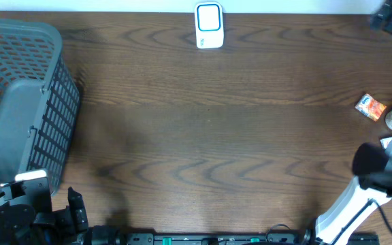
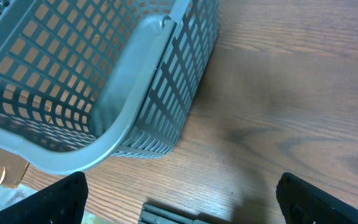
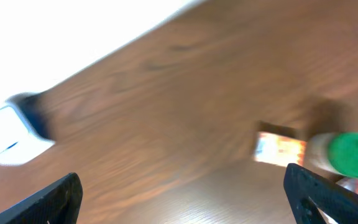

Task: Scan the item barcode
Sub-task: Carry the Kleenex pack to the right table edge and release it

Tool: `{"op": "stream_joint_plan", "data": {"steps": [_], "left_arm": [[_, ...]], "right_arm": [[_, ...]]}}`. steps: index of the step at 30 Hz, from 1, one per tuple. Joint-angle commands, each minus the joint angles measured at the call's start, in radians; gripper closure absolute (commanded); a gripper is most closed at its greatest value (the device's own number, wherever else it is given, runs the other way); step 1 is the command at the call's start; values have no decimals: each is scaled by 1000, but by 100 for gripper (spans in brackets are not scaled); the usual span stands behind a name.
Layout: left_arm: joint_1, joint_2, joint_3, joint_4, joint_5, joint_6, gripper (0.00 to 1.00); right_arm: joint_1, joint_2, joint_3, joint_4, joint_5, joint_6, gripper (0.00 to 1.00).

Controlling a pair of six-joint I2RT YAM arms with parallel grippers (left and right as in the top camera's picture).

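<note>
Left fingers (image 2: 51, 200) and right fingers (image 3: 48, 202) both stand spread; we find the orange box (image 3: 279, 149) smeared by blur, the green-capped bottle (image 3: 352, 154) cut off at the frame's right edge.

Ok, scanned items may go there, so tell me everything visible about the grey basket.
The grey basket looks plastic: lattice walls, a solid smooth rim and a broad curved handle band. It stands at the left end of the wooden table, partly cut off by the frame. Nothing shows inside it, and only the table touches it.
</note>
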Motion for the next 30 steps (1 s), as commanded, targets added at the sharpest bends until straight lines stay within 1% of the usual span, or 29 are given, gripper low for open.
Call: {"op": "stream_joint_plan", "data": {"steps": [1, 3, 6, 8, 11, 12, 14, 17, 21, 24, 30], "left_arm": [[4, 0, 6, 0, -9, -12, 3], [4, 0, 6, 0, -9, -13, 3], [4, 0, 6, 0, -9, -13, 3], [4, 0, 6, 0, -9, -12, 3], [4, 0, 6, 0, -9, -13, 3], [4, 0, 6, 0, -9, -13, 3], [4, 0, 6, 0, -9, -12, 3], [4, 0, 6, 0, -9, -13, 3], [4, 0, 6, 0, -9, -13, 3], [4, 0, 6, 0, -9, -12, 3], [4, 0, 6, 0, -9, -12, 3]], "right_arm": [[169, -168, 16, -35, 64, 7, 1], [251, -252, 16, -52, 113, 7, 1], [377, -388, 16, -111, 122, -23, 1], [437, -459, 16, -186, 144, -31, 1], [484, -562, -8, -205, 156, -69, 1], [492, -597, -25, -204, 146, -68, 1], [500, -689, -50, -204, 132, -21, 1], [499, -782, -50, -200, 140, -19, 1], [499, -904, -50, -132, 140, -19, 1], [499, -954, -50, -118, 188, -31, 1], [488, -977, -50, -109, 296, -31, 1]]}}
